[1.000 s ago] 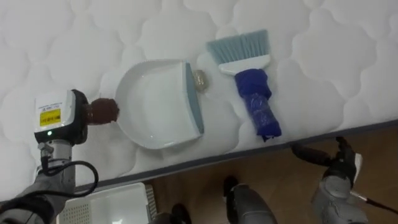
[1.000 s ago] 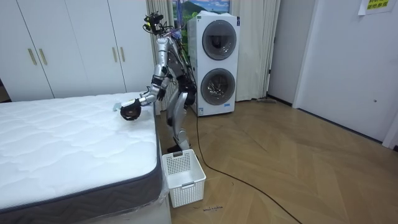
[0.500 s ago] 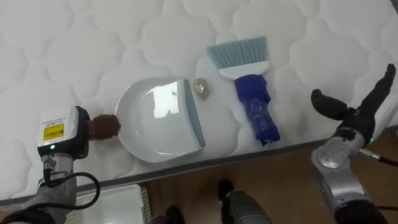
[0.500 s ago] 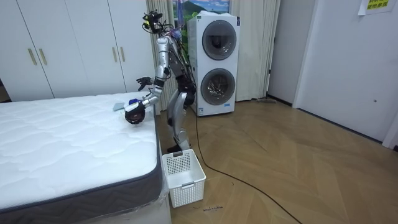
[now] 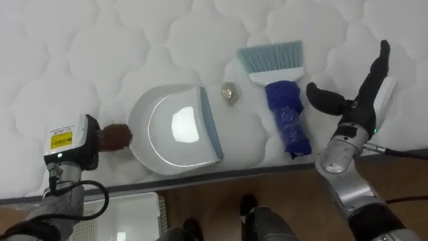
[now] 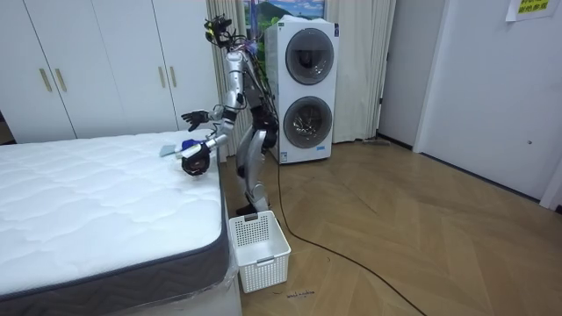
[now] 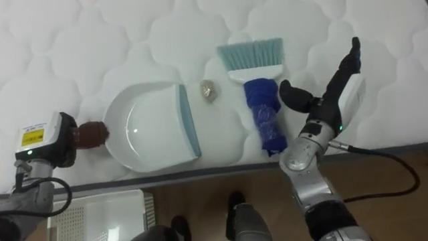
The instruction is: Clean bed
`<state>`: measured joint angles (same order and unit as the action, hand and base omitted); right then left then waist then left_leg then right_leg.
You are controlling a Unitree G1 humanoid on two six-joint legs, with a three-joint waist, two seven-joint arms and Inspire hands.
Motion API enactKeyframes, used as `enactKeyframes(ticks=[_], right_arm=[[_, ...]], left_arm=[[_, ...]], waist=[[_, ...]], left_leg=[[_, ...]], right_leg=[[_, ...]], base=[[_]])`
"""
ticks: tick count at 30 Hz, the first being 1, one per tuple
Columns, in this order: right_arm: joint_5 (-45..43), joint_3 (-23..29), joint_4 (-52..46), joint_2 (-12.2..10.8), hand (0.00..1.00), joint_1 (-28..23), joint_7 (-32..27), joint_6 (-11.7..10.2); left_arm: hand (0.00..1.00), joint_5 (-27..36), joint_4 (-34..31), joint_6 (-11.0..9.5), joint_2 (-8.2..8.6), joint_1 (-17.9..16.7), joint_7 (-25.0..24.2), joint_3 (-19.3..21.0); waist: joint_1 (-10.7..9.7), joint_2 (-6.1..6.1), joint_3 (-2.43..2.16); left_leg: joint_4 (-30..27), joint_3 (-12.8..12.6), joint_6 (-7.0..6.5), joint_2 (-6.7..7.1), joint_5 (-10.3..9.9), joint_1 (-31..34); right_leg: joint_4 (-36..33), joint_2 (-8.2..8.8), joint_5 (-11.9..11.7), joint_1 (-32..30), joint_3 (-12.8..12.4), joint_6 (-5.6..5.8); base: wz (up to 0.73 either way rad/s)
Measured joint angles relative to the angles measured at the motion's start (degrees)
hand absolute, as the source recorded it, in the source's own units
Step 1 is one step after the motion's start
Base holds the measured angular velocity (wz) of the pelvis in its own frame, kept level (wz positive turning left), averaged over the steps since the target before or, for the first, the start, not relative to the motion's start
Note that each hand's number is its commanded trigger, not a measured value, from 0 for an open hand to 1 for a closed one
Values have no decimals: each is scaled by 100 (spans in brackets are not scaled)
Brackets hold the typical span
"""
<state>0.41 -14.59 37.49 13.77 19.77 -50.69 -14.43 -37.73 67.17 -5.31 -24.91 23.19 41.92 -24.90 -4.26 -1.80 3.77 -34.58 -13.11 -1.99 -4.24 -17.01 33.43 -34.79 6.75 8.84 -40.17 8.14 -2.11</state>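
Dustpan [image 5: 175, 130] x1, brush [image 5: 284, 107] x1, scrap [image 5: 229, 92] x1

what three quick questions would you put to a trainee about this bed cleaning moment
1. True or false: the right hand is shut on the brush.
2. Pick one. The small crumpled scrap lies: A, on the mattress between the dustpan and the brush; B, inside the dustpan; C, in the right hand.
3. Fill the gap: the brush's bristles point ___ the mattress edge nearest the robot (toward / away from).

Key: 1 false, the hand is open beside the brush; 2 A; 3 away from.
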Motion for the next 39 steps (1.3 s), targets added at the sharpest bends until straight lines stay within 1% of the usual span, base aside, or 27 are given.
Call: enactKeyframes(ticks=[4,6,8,12,18,19,20,21,22,23,26,30,33,38,39], right_arm=[[208,0,76,6,0,2,248,0],[297,-1,316,10,0,46,443,1],[395,-20,510,10,0,85,609,1],[878,-55,813,19,0,93,909,5],[1518,-45,1166,45,0,206,1518,-10],[1549,-45,1179,56,0,216,1556,-14],[1592,-53,1297,70,0,272,1665,-67],[1642,-51,1438,78,0,359,1753,-97],[1699,-50,1527,94,0,440,1812,-116],[1720,-50,1567,108,0,471,1848,-122],[1738,-46,1608,155,0,509,1944,-121],[1732,-49,1611,177,0,507,2048,-143],[1771,-62,1642,203,0,504,2155,-183],[1983,-171,1646,230,0,506,2184,-224],[2050,-180,1657,230,0,516,2189,-227]], left_arm=[[100,-4,-11,0,0,73,-24,11],[100,-8,-15,-3,0,145,-96,9],[100,-2,-18,-4,0,153,-124,8],[100,0,-96,-16,3,162,-178,5],[100,2,-109,-22,2,181,-234,6],[100,3,-109,-22,2,189,-239,6],[100,19,-97,-29,1,215,-261,5],[100,92,-83,-49,1,248,-284,2],[100,125,-80,-65,1,282,-321,2],[100,131,-80,-78,1,312,-351,1],[100,130,-74,-121,1,399,-404,-1],[100,126,-70,-130,5,400,-407,-1],[100,116,-71,-124,38,402,-407,-1],[100,116,-71,-116,81,422,-406,-1],[100,118,-70,-93,117,443,-405,-7]], waist=[[19,-6,17],[25,-6,20],[34,-9,21],[153,-11,22],[171,-14,26],[171,-16,31],[170,-10,47],[169,-11,71],[168,-15,106],[167,-20,121],[175,-25,129],[229,-54,143],[279,-67,145],[301,-96,158],[311,-102,161]], left_leg=[[-47,54,0,-6,2,114],[-54,83,-1,-8,3,155],[-54,87,-7,-7,6,168],[-72,86,-10,-10,7,193],[-96,90,-12,-9,7,188],[-101,90,-12,-9,7,191],[-104,91,-12,-10,7,197],[-103,97,-15,-14,5,214],[-105,109,-21,-13,-3,227],[-106,118,-25,-13,-9,237],[-122,165,-24,-15,-12,308],[-124,159,-22,-15,-7,312],[-130,165,-18,-22,-1,310],[-171,181,-19,-32,-3,312],[-170,179,-19,-27,-4,310]], right_leg=[[-1,11,-3,-57,63,-5],[14,15,-1,-59,137,-2],[15,13,5,-59,133,9],[60,1,19,-68,136,30],[25,28,19,-69,192,30],[25,31,18,-69,210,30],[24,36,18,-68,220,29],[19,36,20,-68,221,26],[22,37,19,-69,220,20],[22,36,16,-72,226,17],[60,25,-2,-98,296,0],[91,9,-28,-94,299,-8],[77,8,-33,-82,300,-7],[0,13,-33,-94,318,-8],[-2,15,-33,-94,321,-8]], base=[[7],[9],[0],[0],[0],[0],[0],[0],[4],[11],[11],[-4],[-3],[0],[0]])
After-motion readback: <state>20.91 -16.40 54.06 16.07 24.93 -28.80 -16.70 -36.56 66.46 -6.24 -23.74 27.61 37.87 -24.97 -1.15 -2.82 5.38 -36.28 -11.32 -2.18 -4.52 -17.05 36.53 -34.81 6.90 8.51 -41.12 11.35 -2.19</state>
